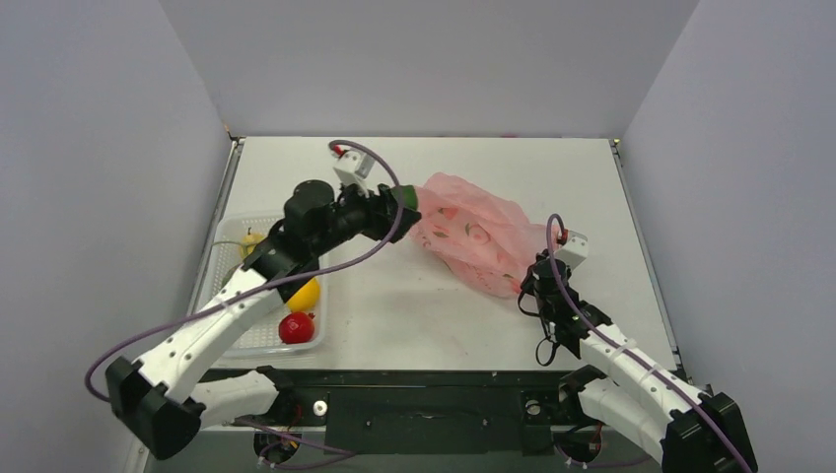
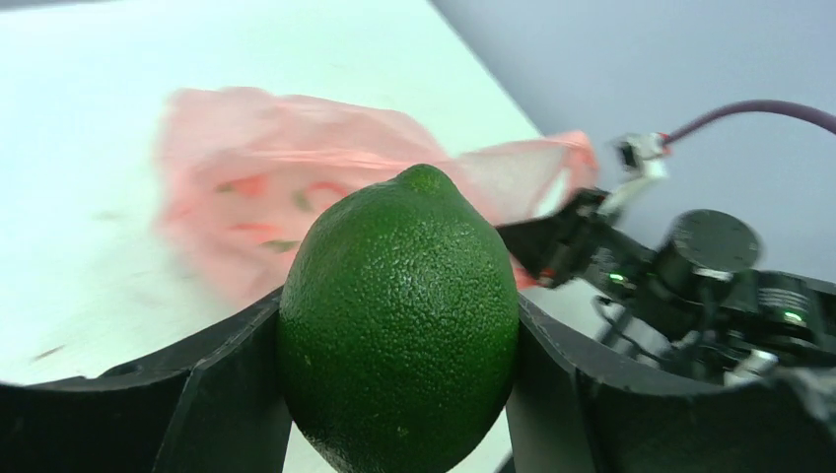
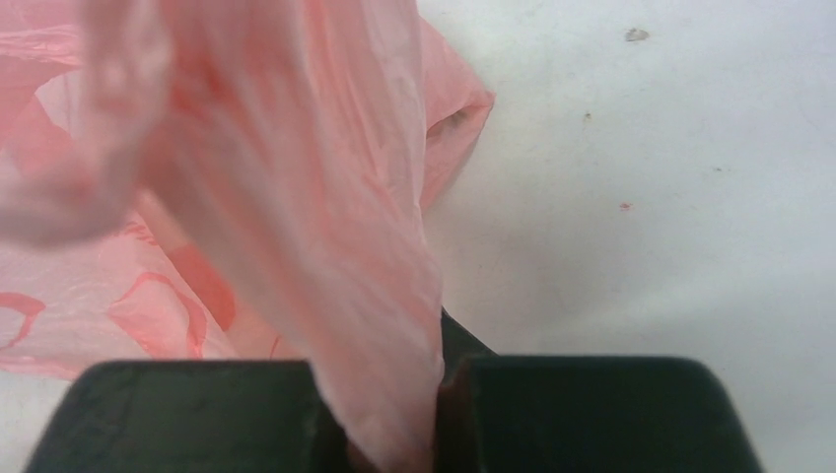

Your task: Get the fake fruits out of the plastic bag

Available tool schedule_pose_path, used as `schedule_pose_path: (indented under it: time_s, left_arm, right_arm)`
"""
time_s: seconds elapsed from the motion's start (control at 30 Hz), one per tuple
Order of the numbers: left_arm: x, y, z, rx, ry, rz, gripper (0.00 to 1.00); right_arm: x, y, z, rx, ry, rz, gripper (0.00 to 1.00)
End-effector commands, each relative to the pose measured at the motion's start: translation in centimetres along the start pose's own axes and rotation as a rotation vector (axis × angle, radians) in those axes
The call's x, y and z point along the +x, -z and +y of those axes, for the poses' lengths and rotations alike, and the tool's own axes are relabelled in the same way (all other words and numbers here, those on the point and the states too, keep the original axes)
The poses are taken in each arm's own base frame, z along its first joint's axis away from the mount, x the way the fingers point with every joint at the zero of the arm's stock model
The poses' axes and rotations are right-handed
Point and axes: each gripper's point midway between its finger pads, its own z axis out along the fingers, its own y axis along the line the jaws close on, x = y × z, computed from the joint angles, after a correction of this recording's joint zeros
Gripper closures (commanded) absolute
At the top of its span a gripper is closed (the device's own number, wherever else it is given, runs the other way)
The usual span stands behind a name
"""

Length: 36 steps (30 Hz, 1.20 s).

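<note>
While the green fruit (image 2: 399, 315) sits clamped between the left gripper's (image 1: 394, 204) jaws just beside the pink bag (image 1: 473, 236), the right gripper (image 3: 394, 434) pinches the bag's film on the table (image 1: 414, 315); a red fruit (image 1: 296, 327) and lemon (image 1: 306, 293) lie in the tray (image 1: 225, 229).

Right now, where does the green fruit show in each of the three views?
Top external: green fruit upper centre, at the left edge of the pink bag.
Left wrist: green fruit fills the lower centre, pink bag behind.
Right wrist: not in view; pink bag fills the left.
Shared landmark: the pink bag.
</note>
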Motion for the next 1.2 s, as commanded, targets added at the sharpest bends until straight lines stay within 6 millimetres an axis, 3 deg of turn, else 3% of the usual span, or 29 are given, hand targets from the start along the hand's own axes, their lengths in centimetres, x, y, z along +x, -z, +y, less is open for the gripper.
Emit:
schedule_pose_path:
  time_s: [0.0,0.03,0.07,0.1,0.13,0.2,0.33,0.63,0.7,0.77,0.9,1.07,1.17]
  left_arm:
    - [0.3,8.0,9.1,-0.537,-0.156,-0.022,0.74]
    - [1.7,9.7,11.0,-0.636,-0.158,0.017,0.74]
    - [1.1,11.9,12.3,-0.738,-0.161,-0.024,0.75]
    - [2.4,13.5,13.9,-0.817,-0.15,0.004,0.75]
    - [2.0,15.6,15.2,-0.912,-0.141,-0.037,0.75]
    - [4.0,18.5,17.6,-1.047,-0.107,-0.032,0.75]
    - [6.3,21.5,20.6,-1.172,-0.05,-0.036,0.71]
    - [8.8,19.5,24.9,-1.179,0.072,-0.007,0.49]
    - [9.1,19.4,25.3,-1.191,0.09,-0.001,0.44]
    - [9.4,19.3,25.6,-1.195,0.108,-0.007,0.31]
    - [9.1,19.1,25.5,-1.172,0.123,-0.04,0.05]
    - [7.1,19.0,24.1,-1.116,0.121,-0.071,0.03]
    - [4.5,19.1,21.9,-1.04,0.106,-0.137,0.03]
  right_arm:
    - [-3.3,0.4,-1.1,0.084,-0.079,-0.106,1.0]
    - [-3.5,0.4,-2.0,0.127,-0.086,-0.113,1.0]
    - [-4.1,0.6,-2.1,0.14,-0.106,-0.124,1.0]
    - [-4.3,0.7,-3.0,0.181,-0.109,-0.128,1.0]
    - [-5.1,0.8,-3.0,0.195,-0.129,-0.142,1.0]
    - [-6.0,1.2,-4.3,0.259,-0.15,-0.165,1.0]
    - [-7.5,2.0,-4.9,0.298,-0.122,-0.179,1.0]
    - [-8.6,3.2,-4.3,0.25,-0.089,-0.181,0.95]
    - [-8.9,3.5,-4.0,0.224,-0.075,-0.182,0.87]
    - [-9.3,4.0,-4.0,0.216,-0.065,-0.186,0.76]
    - [-10.0,4.9,-4.1,0.208,-0.055,-0.205,0.6]
    - [-11.1,6.6,-4.1,0.187,-0.053,-0.219,0.44]
    - [-11.9,7.6,-4.0,0.169,-0.059,-0.232,0.4]
